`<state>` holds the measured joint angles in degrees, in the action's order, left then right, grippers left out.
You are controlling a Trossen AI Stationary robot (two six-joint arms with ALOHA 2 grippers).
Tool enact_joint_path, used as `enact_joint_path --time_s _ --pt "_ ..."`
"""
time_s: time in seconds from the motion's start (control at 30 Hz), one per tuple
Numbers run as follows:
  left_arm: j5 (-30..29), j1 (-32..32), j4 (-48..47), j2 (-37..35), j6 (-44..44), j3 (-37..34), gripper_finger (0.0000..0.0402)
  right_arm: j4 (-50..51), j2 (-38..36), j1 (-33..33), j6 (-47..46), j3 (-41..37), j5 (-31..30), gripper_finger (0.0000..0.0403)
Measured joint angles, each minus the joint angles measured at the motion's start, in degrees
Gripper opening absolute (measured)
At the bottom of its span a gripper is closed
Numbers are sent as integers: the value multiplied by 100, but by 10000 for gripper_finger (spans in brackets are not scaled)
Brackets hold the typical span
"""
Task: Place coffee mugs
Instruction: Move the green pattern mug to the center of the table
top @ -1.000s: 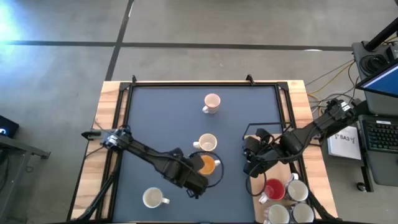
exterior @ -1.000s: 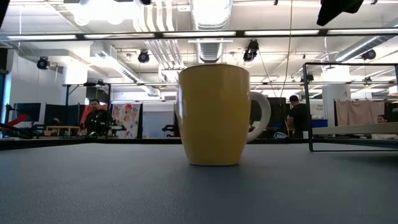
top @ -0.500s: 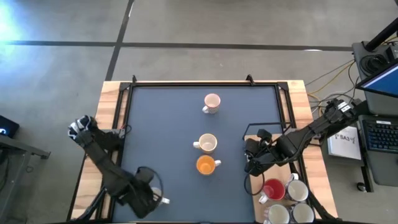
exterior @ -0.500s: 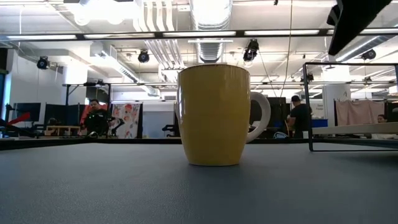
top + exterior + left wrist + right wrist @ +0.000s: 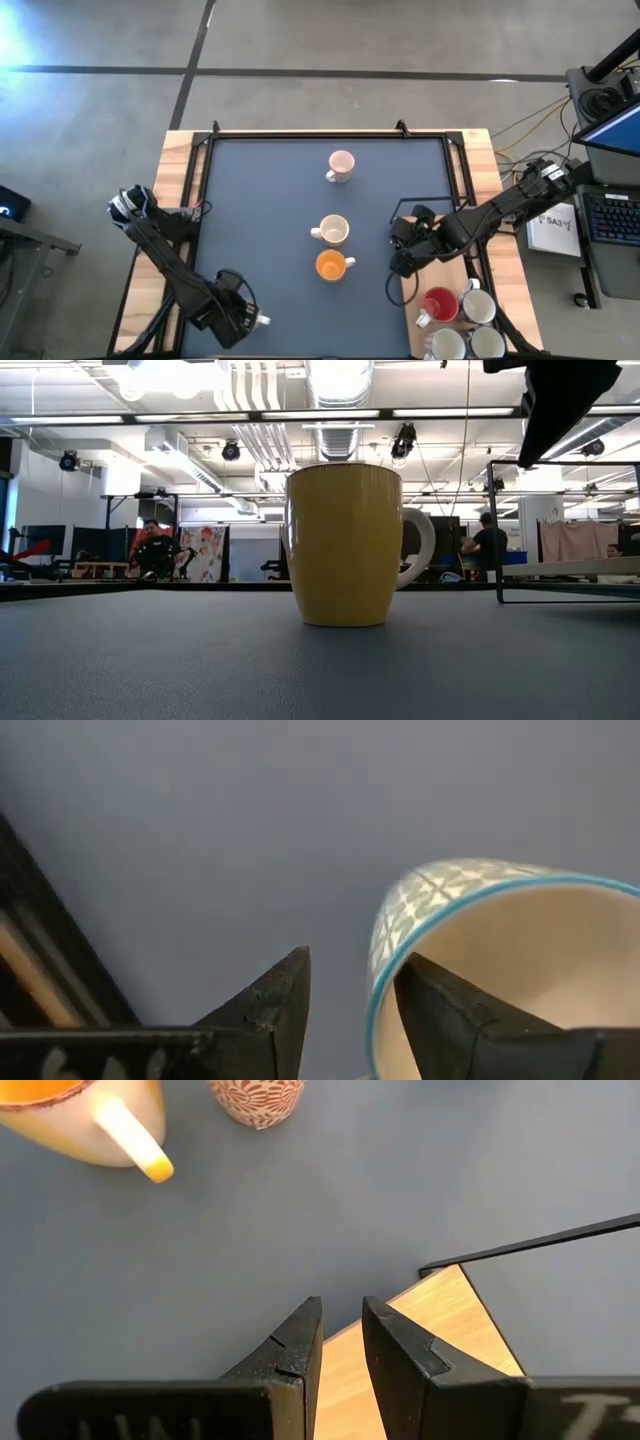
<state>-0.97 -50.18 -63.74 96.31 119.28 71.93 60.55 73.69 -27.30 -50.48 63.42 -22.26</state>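
Three mugs stand in a line down the middle of the dark tabletop (image 5: 250,200): a pink mug (image 5: 341,165) farthest back, a cream mug (image 5: 333,231) in the middle, an orange mug (image 5: 331,266) nearest the front, each apart from the next. High view shows a further cluster at the right front corner: a red mug (image 5: 441,305) with white mugs (image 5: 478,305) touching beside and in front of it.

Left pincer (image 5: 238,315) sits at the left front of the tabletop. From above it hides what is under it. The left wrist view fills that in: a patterned mug (image 5: 480,950) with a blue rim and cream inside, one finger (image 5: 270,1005) outside the wall and the other inside, spread across the rim. Contact cannot be told.

Right pincer (image 5: 400,258) is right of the orange mug, near the wooden edge (image 5: 440,1330). Its wrist view shows the fingers almost pressed together, holding nothing.

Low view shows one yellow-looking mug (image 5: 343,544) upright, handle to the right, with people in the room behind.
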Motion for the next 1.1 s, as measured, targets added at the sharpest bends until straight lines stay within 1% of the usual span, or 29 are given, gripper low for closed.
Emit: enact_joint_path --time_s 0.07,0.13,0.2,0.3,0.33,0.47,0.57,0.73,0.93,1.0,1.1 --pt "-1 15 406 0 -31 -231 118 0 0 18 0 2 4 66" --pt "-13 38 769 -1 -71 -383 102 -1 0 33 -23 13 14 66" --pt "-176 57 976 -2 -77 -520 74 -7 0 54 -59 17 20 66" --pt "-424 97 1249 -4 -98 -616 20 -6 0 79 -61 17 20 66" --pt "-530 132 1281 -4 -115 -628 12 -7 0 88 -61 16 20 66" --pt "-771 328 1239 -20 -228 -646 15 -16 0 154 -58 13 21 66" --pt "-772 549 1153 -31 -382 -646 8 -24 0 216 -57 13 20 66" --pt "-894 1039 948 -35 -795 -646 11 -133 0 248 -50 9 21 66" --pt "-1537 1729 855 -37 -1533 -646 11 -157 0 248 -86 9 22 66" --pt "-1570 2009 710 -37 -1880 -646 11 -157 0 248 -159 9 22 66" --pt "-1576 2458 730 -37 -2526 -650 11 -172 0 248 -205 9 22 66"
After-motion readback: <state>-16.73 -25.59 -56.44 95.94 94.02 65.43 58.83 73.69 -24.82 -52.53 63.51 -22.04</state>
